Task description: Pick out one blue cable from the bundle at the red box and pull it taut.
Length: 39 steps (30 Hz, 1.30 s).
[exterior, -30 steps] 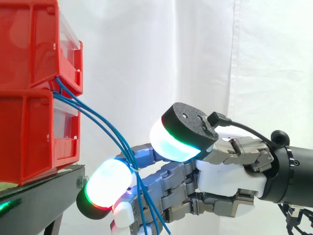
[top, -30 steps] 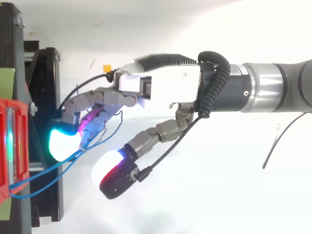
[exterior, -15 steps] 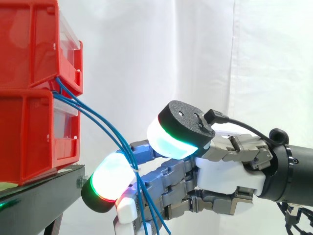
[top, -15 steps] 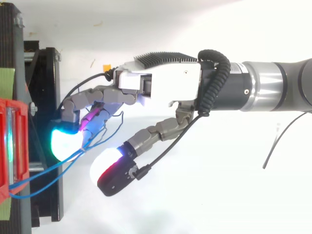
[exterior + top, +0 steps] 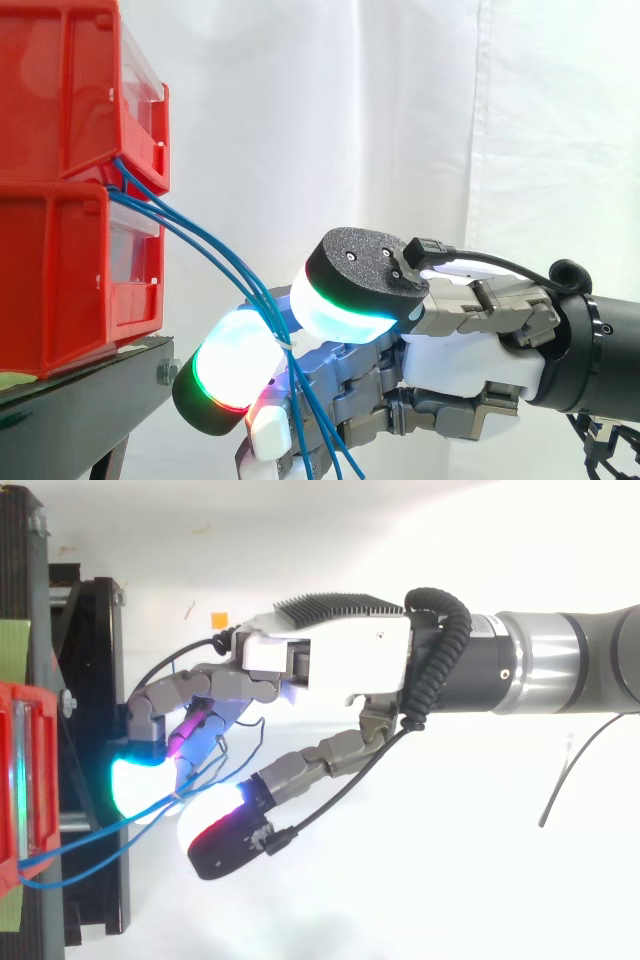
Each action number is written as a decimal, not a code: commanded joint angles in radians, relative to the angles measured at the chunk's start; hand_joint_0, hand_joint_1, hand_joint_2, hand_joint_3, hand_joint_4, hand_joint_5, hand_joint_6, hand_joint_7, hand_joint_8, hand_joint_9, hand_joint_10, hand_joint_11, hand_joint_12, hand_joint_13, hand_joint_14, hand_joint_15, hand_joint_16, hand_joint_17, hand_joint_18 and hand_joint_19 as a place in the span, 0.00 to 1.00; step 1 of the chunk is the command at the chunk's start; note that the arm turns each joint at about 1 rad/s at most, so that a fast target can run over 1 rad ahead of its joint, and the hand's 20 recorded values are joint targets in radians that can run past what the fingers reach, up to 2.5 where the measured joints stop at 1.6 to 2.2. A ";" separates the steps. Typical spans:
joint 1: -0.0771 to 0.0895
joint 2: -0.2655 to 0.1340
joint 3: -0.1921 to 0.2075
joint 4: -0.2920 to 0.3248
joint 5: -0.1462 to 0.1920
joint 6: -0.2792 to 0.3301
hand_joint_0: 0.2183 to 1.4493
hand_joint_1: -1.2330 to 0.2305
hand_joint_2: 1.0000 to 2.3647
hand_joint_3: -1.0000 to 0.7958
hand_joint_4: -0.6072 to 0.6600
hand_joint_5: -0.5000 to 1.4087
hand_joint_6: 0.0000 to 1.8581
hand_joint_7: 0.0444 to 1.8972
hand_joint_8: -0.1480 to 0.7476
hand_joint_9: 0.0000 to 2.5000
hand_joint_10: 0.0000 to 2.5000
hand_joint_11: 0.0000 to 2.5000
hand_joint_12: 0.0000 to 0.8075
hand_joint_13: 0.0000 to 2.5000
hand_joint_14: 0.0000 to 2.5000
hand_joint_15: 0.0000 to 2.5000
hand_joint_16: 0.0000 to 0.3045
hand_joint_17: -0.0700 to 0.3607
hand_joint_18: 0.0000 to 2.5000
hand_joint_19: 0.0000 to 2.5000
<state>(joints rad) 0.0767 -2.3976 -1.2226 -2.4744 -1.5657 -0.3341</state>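
In the side view, the thumb's pad (image 5: pixel 345 300) has swung left and down since a second ago, closing toward the lower finger pad (image 5: pixel 228 368). The blue cables (image 5: pixel 200 250) leave the gap between the stacked red bins (image 5: pixel 60 200) on the black bench (image 5: pixel 90 390). They slope down into the hand (image 5: pixel 470 365), which is closed on them just above a pale tie (image 5: pixel 288 344) that binds them. They run on below it, between the curled fingers.

From above, the thumb has also drawn in, and its pad now sits just beside the cyan-glowing fingertip. The cables sag in a slack curve from the red bins across to that pinch.

The main risk is that the pads trap the whole bundle, not one strand. The tie keeps the strands together, so a pull would likely drag them all. A hard pull could also tug the cables free at the bins or shift the bins on the bench. A shallow pinch may let the thin strands slide through the rounded pads.
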 commanded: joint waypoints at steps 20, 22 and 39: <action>-0.005 0.000 0.000 0.006 -0.013 0.010 0.32 0.39 0.01 0.54 0.58 0.18 0.51 0.41 0.57 0.41 0.01 0.21 0.53 0.37 0.01 0.19 0.20 0.48 0.29 0.27; -0.005 0.000 0.000 0.006 -0.017 0.012 0.32 0.38 0.01 0.56 0.56 0.18 0.51 0.42 0.58 0.42 0.01 0.21 0.55 0.38 0.01 0.19 0.20 0.49 0.30 0.27; -0.015 0.002 0.023 -0.023 -0.053 0.033 0.34 0.35 0.01 0.60 0.50 0.19 0.51 0.47 0.58 0.44 0.01 0.23 0.55 0.40 0.01 0.20 0.21 0.49 0.32 0.28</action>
<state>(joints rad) 0.0681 -2.3972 -1.2187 -2.4768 -1.5979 -0.3072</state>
